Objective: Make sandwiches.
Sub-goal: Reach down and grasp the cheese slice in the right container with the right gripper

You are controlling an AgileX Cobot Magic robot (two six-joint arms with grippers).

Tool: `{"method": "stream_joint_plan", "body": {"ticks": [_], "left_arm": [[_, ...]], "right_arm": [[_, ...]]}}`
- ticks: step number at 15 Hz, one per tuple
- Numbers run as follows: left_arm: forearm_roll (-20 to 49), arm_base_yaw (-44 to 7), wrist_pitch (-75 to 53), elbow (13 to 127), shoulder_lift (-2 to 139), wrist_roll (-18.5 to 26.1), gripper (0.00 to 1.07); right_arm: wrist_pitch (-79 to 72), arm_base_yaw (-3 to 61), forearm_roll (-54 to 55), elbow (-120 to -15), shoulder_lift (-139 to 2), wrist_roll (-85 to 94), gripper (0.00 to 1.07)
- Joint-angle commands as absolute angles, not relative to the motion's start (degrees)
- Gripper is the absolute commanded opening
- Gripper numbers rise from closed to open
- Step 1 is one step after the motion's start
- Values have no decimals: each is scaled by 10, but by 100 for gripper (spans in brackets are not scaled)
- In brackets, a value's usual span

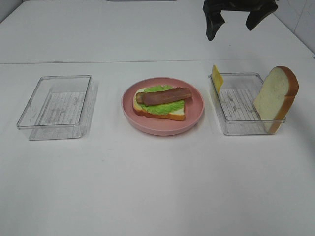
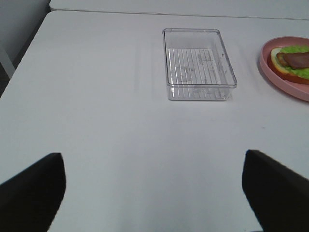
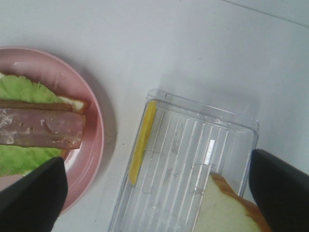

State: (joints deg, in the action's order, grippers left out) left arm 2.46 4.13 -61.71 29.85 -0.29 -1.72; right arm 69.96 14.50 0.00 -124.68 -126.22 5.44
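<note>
On the pink plate (image 1: 193,118) lies a part-built sandwich: a bread slice (image 1: 173,114), green lettuce (image 1: 165,107) and a bacon strip (image 1: 163,96) on top. It also shows in the right wrist view (image 3: 41,128) and at the edge of the left wrist view (image 2: 294,60). A second bread slice (image 1: 276,97) leans upright in the right clear tray (image 1: 239,105), with a yellow cheese slice (image 1: 216,76) standing against its far left wall. My right gripper (image 1: 236,19) hangs open and empty high above that tray. My left gripper (image 2: 154,193) is open and empty over bare table.
An empty clear tray (image 1: 59,105) stands left of the plate, also in the left wrist view (image 2: 198,63). The white table (image 1: 157,187) runs wide in front. A seam crosses the table behind the trays.
</note>
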Motion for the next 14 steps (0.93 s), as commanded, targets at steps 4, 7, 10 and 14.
{"method": "stream_joint_plan", "body": {"ticks": [4, 7, 10, 14], "left_arm": [[29, 38, -615, 297, -13, -17, 91], [29, 38, -615, 297, -13, -17, 91], [29, 38, -615, 297, -13, -17, 91], [29, 38, -615, 297, -13, -17, 91]], "right_arm": [[731, 143, 37, -1247, -1329, 62, 99], [722, 143, 40, -1247, -1369, 62, 99], [721, 143, 42, -1247, -1391, 62, 99], [720, 143, 46, -1247, -1399, 62, 97]]}}
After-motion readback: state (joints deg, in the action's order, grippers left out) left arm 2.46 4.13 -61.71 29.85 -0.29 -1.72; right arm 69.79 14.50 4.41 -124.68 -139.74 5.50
